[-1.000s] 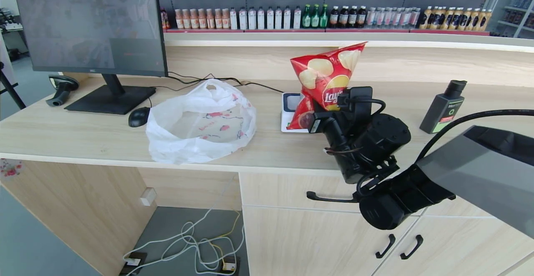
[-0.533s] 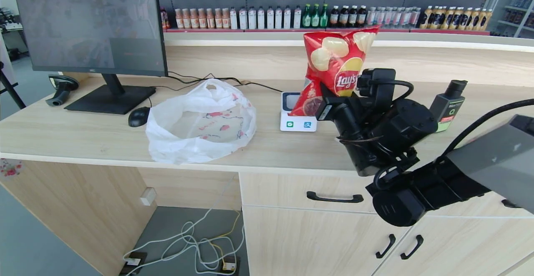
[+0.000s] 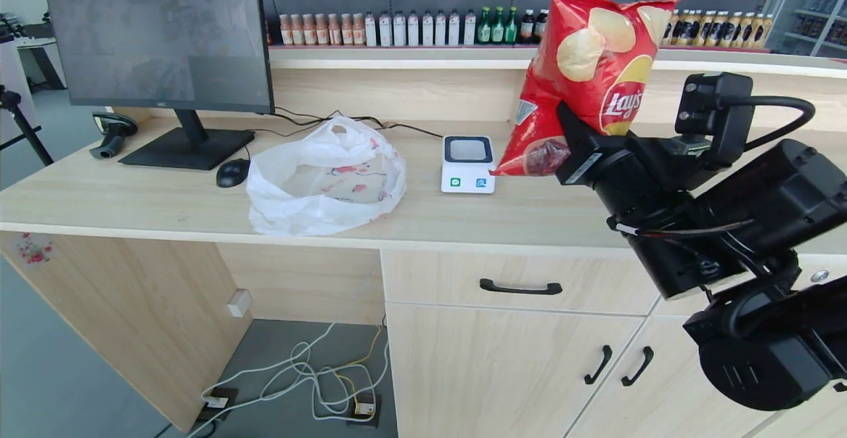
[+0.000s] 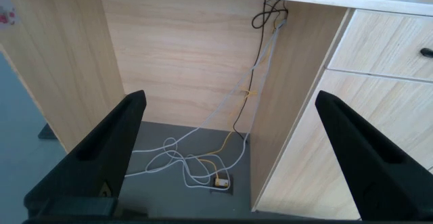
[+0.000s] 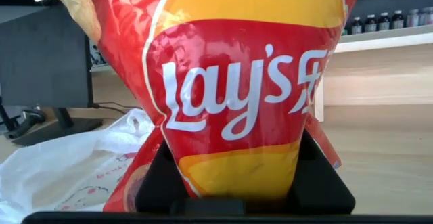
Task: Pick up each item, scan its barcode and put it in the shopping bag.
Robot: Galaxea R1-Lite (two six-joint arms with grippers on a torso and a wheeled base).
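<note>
Right gripper [image 3: 572, 143]: mine, clamped on the lower part of the chip bag [image 3: 595, 74], which stands upright above my fingers, clear of the counter [image 3: 132, 193]. Changed in the last second: I have raised the chip bag and drawn it back from the scanner [image 3: 468, 163], which its lower end covered before. The scanner window is now uncovered, below me and to my left. The head view has also shifted, so part of that apparent travel is the camera's. Reading: the scan pass looks finished, though I cannot tell if it registered. Shopping bag [image 3: 327, 180]: beyond the scanner, further to my left, mouth open, lying on the counter; it is the next destination. Left gripper [image 4: 230, 156]: fingers spread, empty, hanging low before the cabinet.
</note>
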